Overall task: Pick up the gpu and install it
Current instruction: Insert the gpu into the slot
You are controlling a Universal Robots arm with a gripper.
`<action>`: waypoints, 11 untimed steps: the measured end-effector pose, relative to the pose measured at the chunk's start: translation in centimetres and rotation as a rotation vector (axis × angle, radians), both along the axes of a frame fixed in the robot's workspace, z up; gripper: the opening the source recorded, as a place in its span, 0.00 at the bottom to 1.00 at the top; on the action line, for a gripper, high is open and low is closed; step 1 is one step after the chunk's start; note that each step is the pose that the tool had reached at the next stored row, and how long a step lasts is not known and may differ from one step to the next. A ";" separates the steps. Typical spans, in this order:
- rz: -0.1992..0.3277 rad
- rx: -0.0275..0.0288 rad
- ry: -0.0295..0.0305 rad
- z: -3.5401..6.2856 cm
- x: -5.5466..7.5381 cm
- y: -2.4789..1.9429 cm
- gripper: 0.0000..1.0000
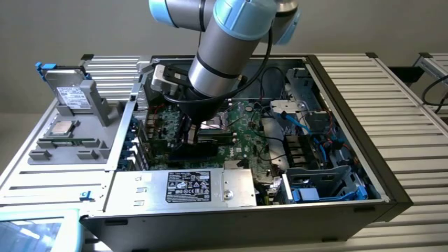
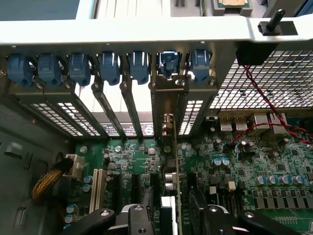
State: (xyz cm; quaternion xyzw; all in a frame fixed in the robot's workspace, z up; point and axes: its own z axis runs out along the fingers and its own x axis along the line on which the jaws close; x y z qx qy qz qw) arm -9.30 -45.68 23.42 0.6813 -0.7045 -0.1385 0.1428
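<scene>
So the open computer case [image 1: 364,173] sits on a slatted table [image 1: 406,84], with the motherboard [image 1: 238,131] lying flat inside it. The power supply [image 1: 185,188] runs along the case's near edge, and the drive cage [image 1: 326,184] is in the near corner on the exterior view's right. The arm reaches down into the middle of the case, gripper [image 1: 192,128] right over the board. In the wrist view the gpu [image 2: 172,166] stands on edge in the motherboard, looks like it's in a slot, running up to the row of slot clips [image 2: 110,66] on the case wall. A tray [image 1: 63,152] holding a processor [image 1: 62,126] lies outside the case on the exterior view's left.
</scene>
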 end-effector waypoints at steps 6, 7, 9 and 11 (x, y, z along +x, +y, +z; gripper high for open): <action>0.000 -0.0027 0.0004 0.18 0.0 0.00 0.43; 0.000 -0.0043 0.0005 0.40 0.0 0.00 0.43; 0.000 -0.0080 0.0006 0.85 0.0 0.00 0.43; 0.000 -0.0093 0.0005 0.89 0.0 0.00 0.43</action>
